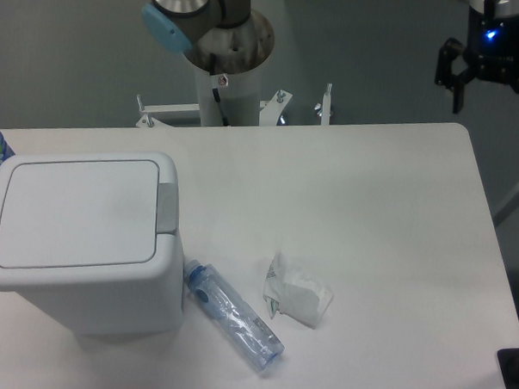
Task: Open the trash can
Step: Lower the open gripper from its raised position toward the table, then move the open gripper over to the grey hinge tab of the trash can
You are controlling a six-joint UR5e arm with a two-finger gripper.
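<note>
Pincer (492,91) hangs with fingers spread, gripping nothing, off the tabletop's (388,209) far right corner. I see the trash can (81,238) well apart from it, down-left, lid shut. Bottle (233,314) and crumpled wrapper (296,295) lie between them, nearer the can.

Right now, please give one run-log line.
bin: lid shut | gripper: open, far right, empty | bottle: lying by bin

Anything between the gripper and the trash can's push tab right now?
Nothing visible. The gripper hangs open above the table's far right corner; the trash can stands at the left, lid closed, its grey tab facing right. Only bare table lies between. The bottle and crumpled wrapper lie nearer the camera, off that line.
</note>
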